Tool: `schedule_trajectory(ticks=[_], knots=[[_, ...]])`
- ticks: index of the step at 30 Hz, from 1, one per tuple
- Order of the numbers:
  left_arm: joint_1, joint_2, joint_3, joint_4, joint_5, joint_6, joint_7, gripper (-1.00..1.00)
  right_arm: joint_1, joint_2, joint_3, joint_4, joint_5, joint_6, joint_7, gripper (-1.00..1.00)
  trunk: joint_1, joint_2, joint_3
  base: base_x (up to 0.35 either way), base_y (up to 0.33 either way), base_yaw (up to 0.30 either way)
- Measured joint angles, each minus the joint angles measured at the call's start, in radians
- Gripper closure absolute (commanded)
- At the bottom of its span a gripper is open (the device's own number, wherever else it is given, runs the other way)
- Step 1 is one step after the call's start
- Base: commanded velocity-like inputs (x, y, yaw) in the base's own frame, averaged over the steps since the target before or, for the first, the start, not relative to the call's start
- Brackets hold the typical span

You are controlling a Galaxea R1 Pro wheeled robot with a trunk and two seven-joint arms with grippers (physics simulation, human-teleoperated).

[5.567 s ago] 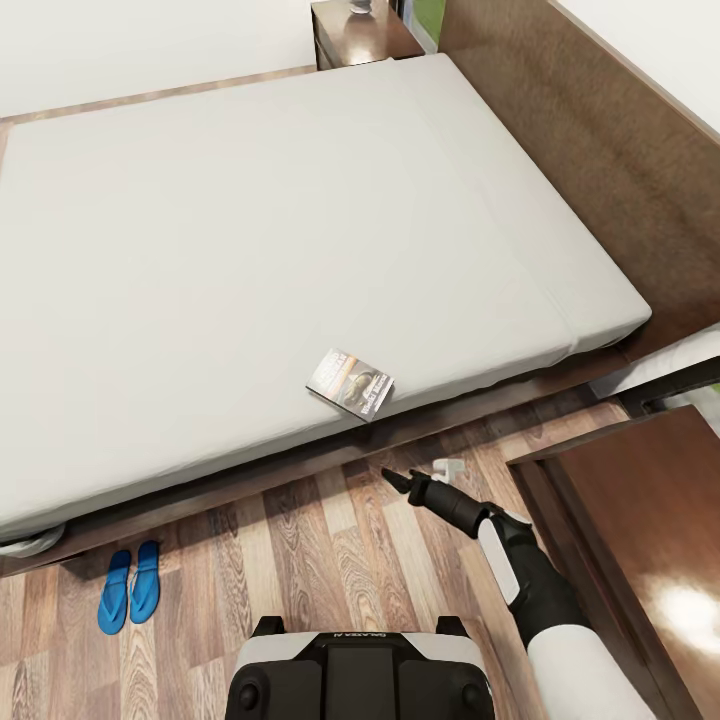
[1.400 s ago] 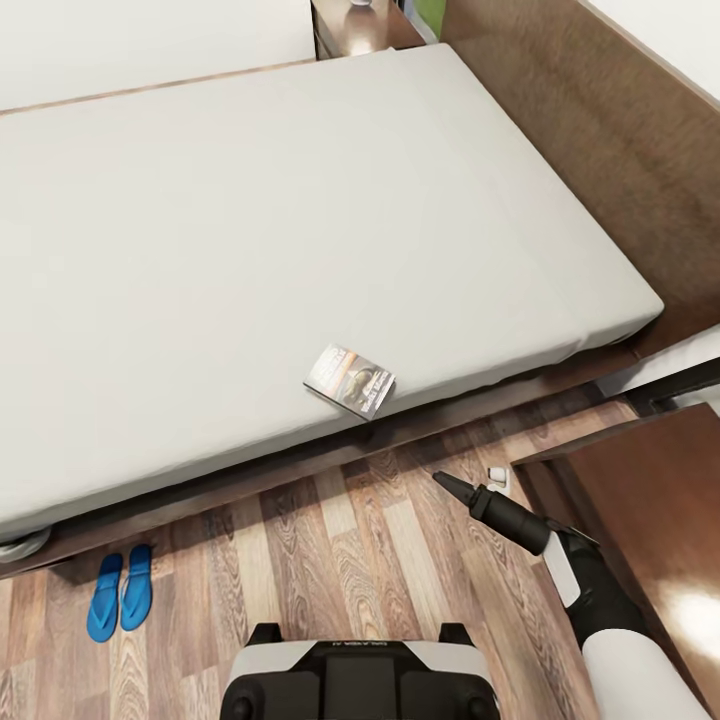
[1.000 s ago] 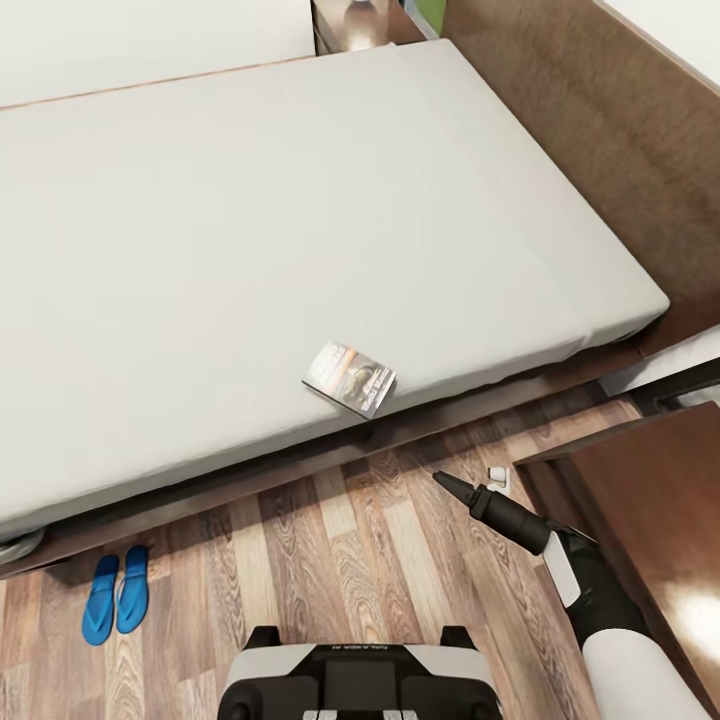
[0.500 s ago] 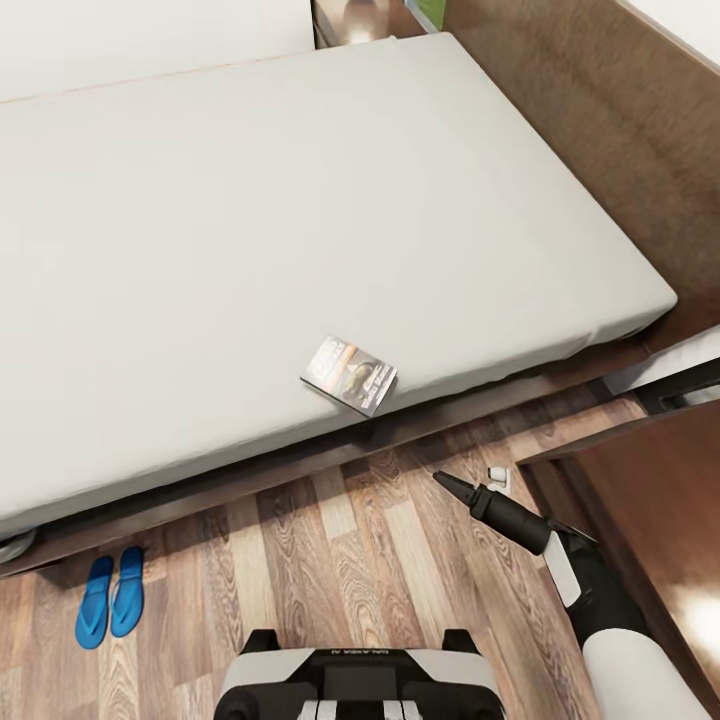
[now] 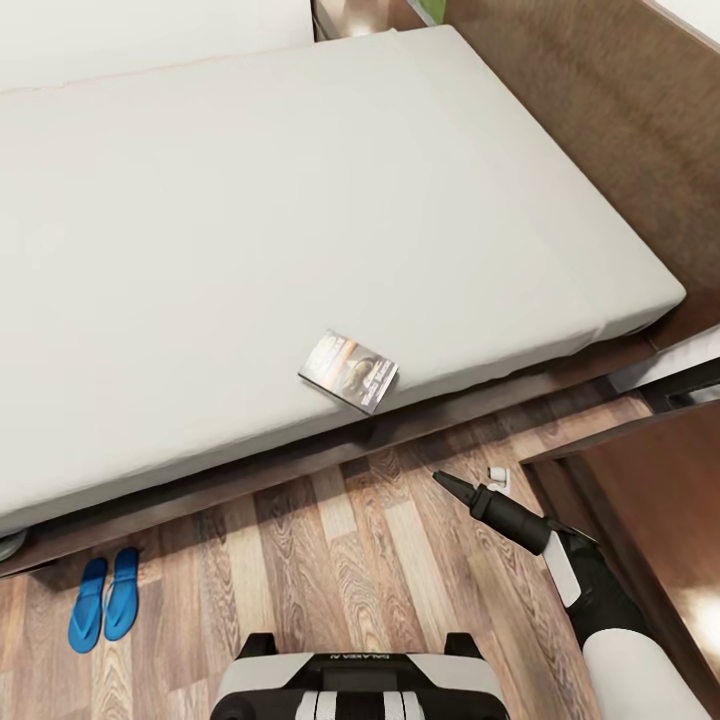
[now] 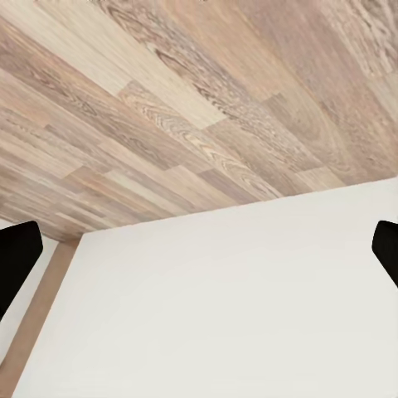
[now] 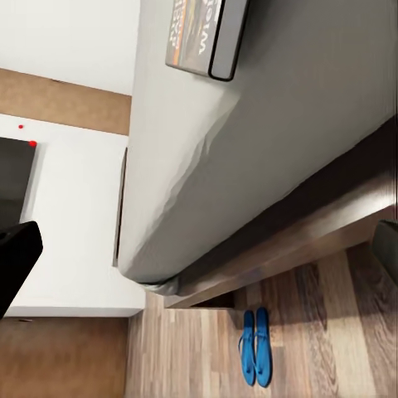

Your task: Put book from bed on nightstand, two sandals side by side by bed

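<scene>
Wood-plank floor (image 5: 330,560) in mixed browns, with a white wall (image 7: 66,33) beyond.

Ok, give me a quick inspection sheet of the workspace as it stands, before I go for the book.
Surface: pale mattress of the bed, bare apart from the book; wood-plank floor in front.
Job's things: book flat at the mattress's near edge; two sandals side by side on the floor by the bed; nightstand at the robot's right.
Clutter: small white object on the floor near the nightstand.
Grippers: right gripper over the floor below the book, holding nothing, open; left gripper's fingers wide apart, empty.
Cables: nothing seen.
Surroundings: wooden headboard; white wall.
</scene>
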Motion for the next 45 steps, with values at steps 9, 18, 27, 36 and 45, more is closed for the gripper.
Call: schedule_trajectory(ticks=[9,18,27,36,45], knots=[[0.000,-0.001,0.000,0.000,0.000,0.000,0.000,-1.00,0.000,0.000,-0.003,0.000,-0.028,-0.004,0.002,-1.00,0.035,-0.063,-0.028,0.000,0.000,0.000],[0.000,-0.001,0.000,0.000,0.000,0.000,0.000,-1.00,0.000,0.004,0.000,0.000,-0.044,-0.005,0.002,-1.00,0.035,-0.063,-0.028,0.000,0.000,0.000],[0.000,-0.001,-0.001,-0.001,0.000,0.001,-0.001,-1.00,0.000,0.012,0.005,0.001,-0.048,-0.005,-0.007,-1.00,0.035,-0.063,-0.028,0.000,0.000,0.000],[0.000,-0.003,-0.001,-0.001,0.001,0.009,-0.001,-1.00,-0.009,0.016,0.006,0.001,-0.050,-0.005,-0.009,-1.00,0.042,-0.077,-0.034,0.000,0.000,0.000],[0.000,-0.003,-0.001,-0.001,0.001,0.021,0.001,-1.00,-0.038,0.047,0.008,0.003,-0.049,-0.004,-0.012,-1.00,0.065,-0.119,-0.053,0.000,0.000,0.000]])
